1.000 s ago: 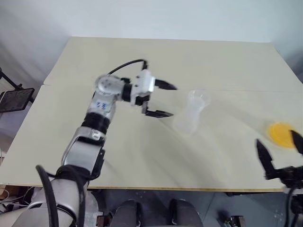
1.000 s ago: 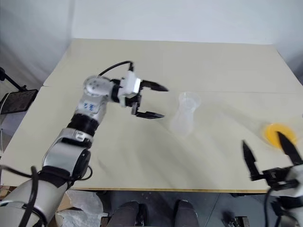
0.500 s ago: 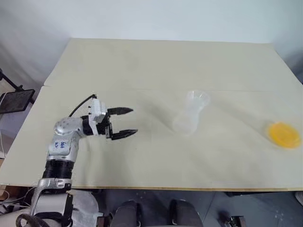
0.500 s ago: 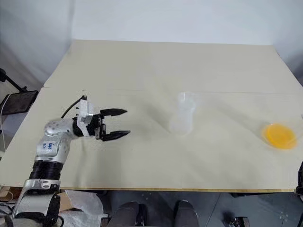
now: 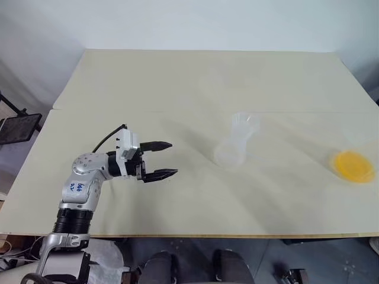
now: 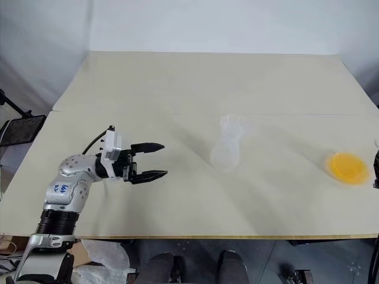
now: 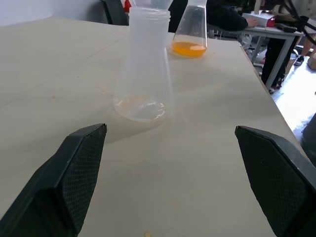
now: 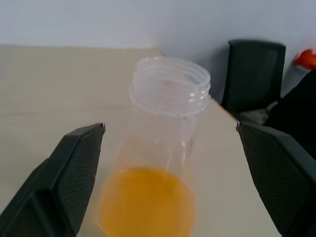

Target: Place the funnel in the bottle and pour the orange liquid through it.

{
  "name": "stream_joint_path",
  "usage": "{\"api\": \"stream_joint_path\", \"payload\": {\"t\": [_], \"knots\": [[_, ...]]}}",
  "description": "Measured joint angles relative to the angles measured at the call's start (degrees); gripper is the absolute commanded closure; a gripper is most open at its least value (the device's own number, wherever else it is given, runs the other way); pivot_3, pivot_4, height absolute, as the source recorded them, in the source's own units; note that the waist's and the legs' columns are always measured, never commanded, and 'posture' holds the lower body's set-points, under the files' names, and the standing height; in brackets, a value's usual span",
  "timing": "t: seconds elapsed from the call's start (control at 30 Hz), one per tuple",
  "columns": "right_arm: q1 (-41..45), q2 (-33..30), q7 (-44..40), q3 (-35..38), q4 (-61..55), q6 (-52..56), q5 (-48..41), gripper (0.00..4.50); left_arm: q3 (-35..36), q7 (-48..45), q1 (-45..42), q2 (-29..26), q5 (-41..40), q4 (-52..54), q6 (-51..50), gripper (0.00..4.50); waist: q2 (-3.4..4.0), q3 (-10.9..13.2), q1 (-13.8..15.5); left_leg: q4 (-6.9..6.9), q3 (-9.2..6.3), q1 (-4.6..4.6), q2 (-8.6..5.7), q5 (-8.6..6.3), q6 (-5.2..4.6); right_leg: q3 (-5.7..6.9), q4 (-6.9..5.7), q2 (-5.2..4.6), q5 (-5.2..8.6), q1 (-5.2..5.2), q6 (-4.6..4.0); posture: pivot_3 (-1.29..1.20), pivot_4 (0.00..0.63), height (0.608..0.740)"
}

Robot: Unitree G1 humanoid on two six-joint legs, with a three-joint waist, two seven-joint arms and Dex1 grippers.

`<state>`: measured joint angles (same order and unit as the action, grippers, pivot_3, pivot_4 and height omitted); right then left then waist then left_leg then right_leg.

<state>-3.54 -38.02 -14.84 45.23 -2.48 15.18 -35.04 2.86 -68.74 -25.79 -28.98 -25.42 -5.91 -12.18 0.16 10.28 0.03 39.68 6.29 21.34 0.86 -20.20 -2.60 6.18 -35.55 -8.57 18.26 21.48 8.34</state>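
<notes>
Meanwhile, funnel [image 5: 246,121] atop upright bottle [image 5: 232,147]

- Soft, even light falls from overhead on the pale beige table [image 5: 177,89]; it looks bright and shows no harsh glare.
- The clear frosted flask-like bottle [image 5: 235,142] casts only a faint shadow.
- Close to the right wrist camera, the clear threaded-neck container of bright orange liquid [image 8: 148,205] is blurred.
- The black mesh-textured fingers [image 7: 74,177] look soft-edged.

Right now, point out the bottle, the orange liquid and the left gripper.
bottle [image 5: 232,152], left eye view, on its lower body.
orange liquid [image 5: 353,165], left eye view, middle of the orange pool.
left gripper [image 5: 169,158], left eye view, midway between its open fingertips.
</notes>
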Motion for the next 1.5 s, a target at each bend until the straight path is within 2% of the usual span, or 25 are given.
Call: {"api": "stream_joint_path", "payload": {"t": [0.17,0.37,0.47,0.57,0.8,0.93,1.03,1.27,1.43,1.5], "knots": [[7.38,-4.5,-3.97,-2.69,8.56,1.51,1.1,0.0,-0.12,0.56,0.43,1.12,-1.43,1.28,-1.4,0.12,0.01,0.0,-0.09,0.0,0.02,0.0,0.01,0.0,-0.01,0.01,0.0,0.01,0.0,0.0,0.0,0.0,0.15,0.74],[13.26,-6.06,-7.45,-4.36,17.37,-0.45,3.59,0.0,-0.01,1.41,1.66,1.14,-1.58,2.87,-1.6,0.12,0.01,0.0,-0.05,0.0,0.03,0.01,0.01,0.01,-0.01,0.02,0.02,0.0,0.0,0.0,0.01,0.0,0.15,0.74],[15.4,-6.08,-8.36,-4.37,20.28,-2.1,4.1,0.62,0.06,1.85,1.83,1.14,-1.66,3.14,-1.59,0.0,0.01,0.0,-0.07,0.0,0.04,0.01,0.01,0.01,0.0,0.02,0.03,0.01,0.0,0.0,0.01,0.0,0.15,0.74],[16.75,-6.08,-9.31,-4.38,21.91,-3.93,4.75,1.63,0.07,2.41,1.9,1.15,-1.66,3.37,-1.57,0.0,0.01,0.0,-0.09,-0.01,0.04,0.01,0.01,0.01,0.0,0.02,0.04,0.01,0.0,0.01,0.01,0.0,0.15,0.74],[17.0,-5.07,-10.9,-4.62,22.02,-5.36,4.79,1.7,0.07,2.74,2.99,1.15,-1.66,3.65,-1.39,0.0,0.02,0.01,-0.09,-0.01,0.05,0.01,0.02,0.01,0.0,0.02,0.05,0.01,0.0,0.0,0.01,0.0,0.15,0.74],[17.28,-3.88,-11.11,-6.26,18.37,-5.13,4.79,1.7,0.14,2.86,2.98,1.14,-1.66,3.64,-1.09,0.0,0.06,0.03,-0.16,-0.01,0.06,0.01,0.03,0.01,0.0,0.01,0.05,0.01,0.0,0.02,0.01,0.0,0.15,0.74],[19.2,-3.71,-9.56,-12.19,8.86,-2.91,6.77,1.7,0.32,3.2,2.43,1.33,-1.75,3.63,-1.05,0.0,0.24,0.1,-0.44,-0.02,0.1,0.02,0.08,0.02,0.03,0.0,0.03,0.04,0.0,0.08,0.01,0.0,0.15,0.74],[22.92,-4.63,-5.19,-29.12,-10.02,3.53,17.47,1.7,0.61,4.88,0.46,3.12,-2.34,2.94,-1.01,0.0,0.24,0.11,0.29,0.03,-0.1,0.19,0.0,0.02,0.04,0.14,0.03,-0.01,-0.01,0.12,0.02,0.0,0.15,0.74],[23.44,-6.07,-3.67,-38.1,-13.26,2.05,29.43,1.7,0.58,6.43,-0.3,4.68,-2.34,2.79,-0.79,0.0,0.23,0.11,1.17,0.07,-0.09,0.28,-0.05,0.01,0.01,0.18,0.13,-0.02,-0.03,0.12,0.06,0.0,0.15,0.74],[23.78,-6.2,-2.95,-39.41,-13.42,0.73,33.18,1.7,0.53,6.88,-0.33,5.43,-2.33,2.79,-0.63,0.0,0.23,0.11,1.21,0.07,-0.09,0.28,-0.05,0.01,0.02,0.21,0.14,-0.02,-0.03,0.12,0.06,0.0,0.15,0.74]]}}
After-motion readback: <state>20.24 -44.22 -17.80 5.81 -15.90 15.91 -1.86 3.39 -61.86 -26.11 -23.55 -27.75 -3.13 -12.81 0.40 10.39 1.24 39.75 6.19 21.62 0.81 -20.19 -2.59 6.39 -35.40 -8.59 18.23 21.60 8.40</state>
